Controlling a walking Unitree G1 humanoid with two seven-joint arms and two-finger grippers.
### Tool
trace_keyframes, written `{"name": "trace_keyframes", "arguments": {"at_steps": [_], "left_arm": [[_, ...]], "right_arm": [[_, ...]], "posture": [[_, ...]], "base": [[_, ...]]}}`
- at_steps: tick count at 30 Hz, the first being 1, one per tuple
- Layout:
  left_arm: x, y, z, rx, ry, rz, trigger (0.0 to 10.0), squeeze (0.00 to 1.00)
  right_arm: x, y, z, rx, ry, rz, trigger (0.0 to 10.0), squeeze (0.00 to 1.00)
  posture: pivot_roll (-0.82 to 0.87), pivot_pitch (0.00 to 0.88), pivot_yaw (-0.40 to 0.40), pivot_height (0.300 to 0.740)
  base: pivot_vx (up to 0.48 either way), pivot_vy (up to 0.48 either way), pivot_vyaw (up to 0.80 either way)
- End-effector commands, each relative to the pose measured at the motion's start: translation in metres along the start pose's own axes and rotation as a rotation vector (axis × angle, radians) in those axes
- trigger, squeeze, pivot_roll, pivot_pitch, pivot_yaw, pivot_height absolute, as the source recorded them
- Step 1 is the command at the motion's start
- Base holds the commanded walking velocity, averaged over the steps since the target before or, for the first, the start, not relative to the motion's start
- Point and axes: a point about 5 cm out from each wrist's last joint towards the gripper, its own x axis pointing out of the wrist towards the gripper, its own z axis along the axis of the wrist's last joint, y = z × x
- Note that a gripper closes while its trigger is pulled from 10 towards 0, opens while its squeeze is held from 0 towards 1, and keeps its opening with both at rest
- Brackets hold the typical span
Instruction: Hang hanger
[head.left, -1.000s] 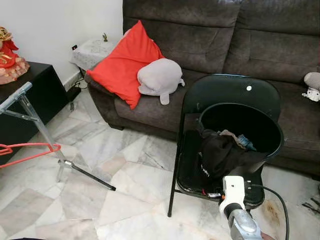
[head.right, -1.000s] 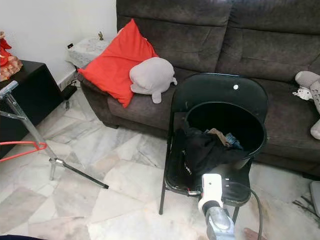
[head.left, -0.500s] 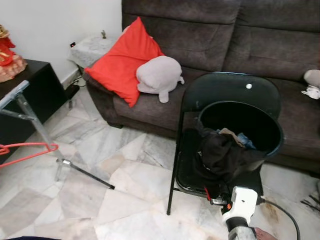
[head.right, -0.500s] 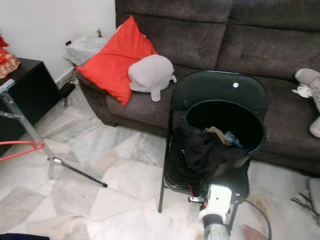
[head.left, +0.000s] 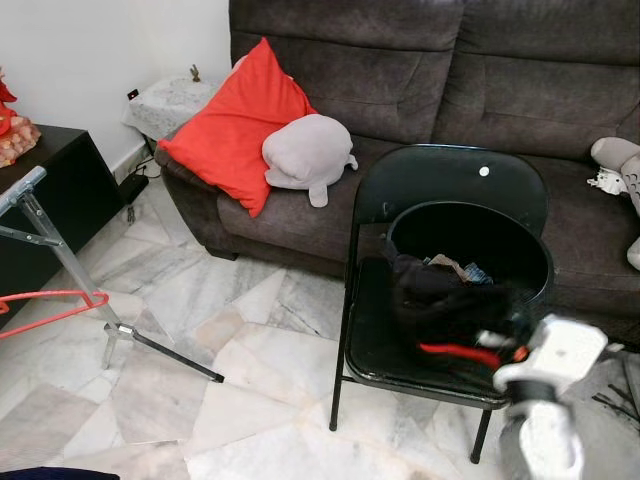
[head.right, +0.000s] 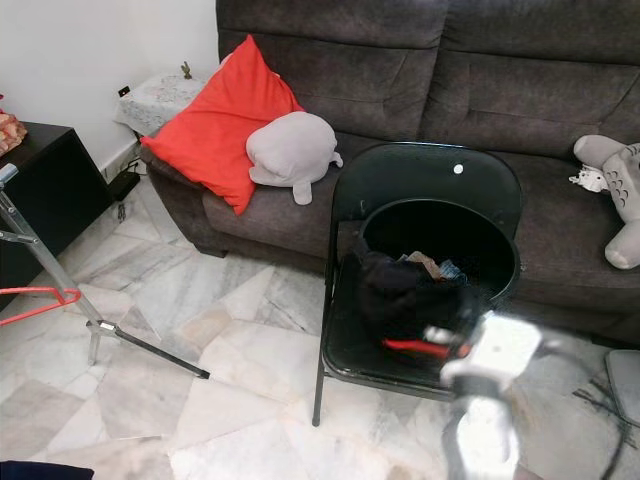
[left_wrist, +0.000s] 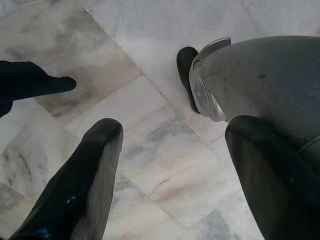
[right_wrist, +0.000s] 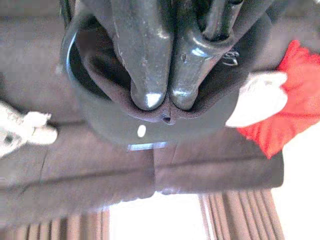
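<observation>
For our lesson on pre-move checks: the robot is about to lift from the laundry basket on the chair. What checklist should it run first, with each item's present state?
1. Right gripper fingers closed: ok, the tips meet.
2. Dark garment actually gripped: ok; it is pinched between the fingertips.
3. Dark garment free of the basket: not ok, it drapes over the front rim.
4. Rack in sight: ok, at the left, with a red hanger on it.
5. Left gripper out of the way: ok, open above the floor.
</observation>
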Motion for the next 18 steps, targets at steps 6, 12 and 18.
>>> {"name": "trace_keyframes", "arguments": {"at_steps": [6,12,18], "left_arm": [[0.000,0.012,0.005,-0.004,0.021,-0.002,10.0,0.00],[0.002,0.011,0.015,-0.007,0.008,-0.007,10.0,0.00],[0.004,0.004,0.019,-0.004,0.007,-0.018,10.0,0.00]], "right_arm": [[0.012,-0.010,0.021,-0.013,-0.024,-0.029,0.0,0.00],[0.016,-0.012,0.001,-0.089,0.102,-0.006,0.0,0.00],[0.031,-0.014,-0.005,-0.104,0.163,-0.016,0.0,0.00]], "posture": [[-0.10,0.100,0.045,0.721],[-0.10,0.109,0.045,0.721],[-0.09,0.112,0.046,0.721]], "base": [[0.000,0.000,0.00],[0.000,0.000,0.00],[0.000,0.000,0.00]]}}
